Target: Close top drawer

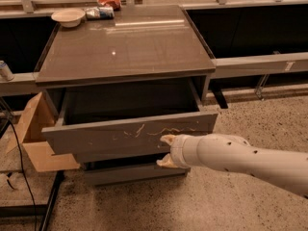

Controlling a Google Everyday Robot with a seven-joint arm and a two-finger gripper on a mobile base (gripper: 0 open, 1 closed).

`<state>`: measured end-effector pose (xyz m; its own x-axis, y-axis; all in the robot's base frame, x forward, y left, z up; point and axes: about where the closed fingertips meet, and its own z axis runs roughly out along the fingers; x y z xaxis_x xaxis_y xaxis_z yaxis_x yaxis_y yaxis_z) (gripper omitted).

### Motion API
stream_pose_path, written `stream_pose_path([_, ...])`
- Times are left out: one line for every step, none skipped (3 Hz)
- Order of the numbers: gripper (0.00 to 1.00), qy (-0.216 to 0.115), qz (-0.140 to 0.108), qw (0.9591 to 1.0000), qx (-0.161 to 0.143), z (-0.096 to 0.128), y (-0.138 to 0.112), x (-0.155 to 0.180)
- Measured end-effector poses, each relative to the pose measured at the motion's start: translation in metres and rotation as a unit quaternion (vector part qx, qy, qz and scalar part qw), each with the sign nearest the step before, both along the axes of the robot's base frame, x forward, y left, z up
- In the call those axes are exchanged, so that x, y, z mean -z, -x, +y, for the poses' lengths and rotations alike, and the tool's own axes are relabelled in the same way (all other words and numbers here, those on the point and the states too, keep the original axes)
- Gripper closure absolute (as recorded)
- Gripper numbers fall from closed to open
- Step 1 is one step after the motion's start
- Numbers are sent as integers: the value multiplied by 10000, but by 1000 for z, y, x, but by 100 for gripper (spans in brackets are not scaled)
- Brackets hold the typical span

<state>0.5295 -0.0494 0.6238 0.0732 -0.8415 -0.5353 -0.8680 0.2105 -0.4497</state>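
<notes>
The top drawer [115, 137] of the grey cabinet is pulled out. Its flat front panel has pale scratch marks near centre-right, and its dark inside looks empty. My gripper [165, 150] is at the end of the white arm coming in from the right. It sits right at the drawer front, at its lower edge below the scratches. Its two beige fingertips [167, 139] are apart, one above the other, with nothing between them. I cannot tell if they touch the panel.
A lower drawer front [130, 173] shows beneath. The cabinet top [125, 47] carries a white bowl [68, 17] and snack packets [101, 11] at the back. A cardboard box [36, 138] stands at the cabinet's left. Cables lie on the speckled floor [240, 196].
</notes>
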Motion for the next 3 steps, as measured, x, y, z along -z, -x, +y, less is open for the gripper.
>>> stream_pose_path([72, 106, -347, 9993, 49, -1, -20, -2])
stream_pose_path([100, 163, -699, 9974, 73, 1, -53, 1])
stream_pose_path([100, 142, -784, 9968, 107, 3, -71, 7])
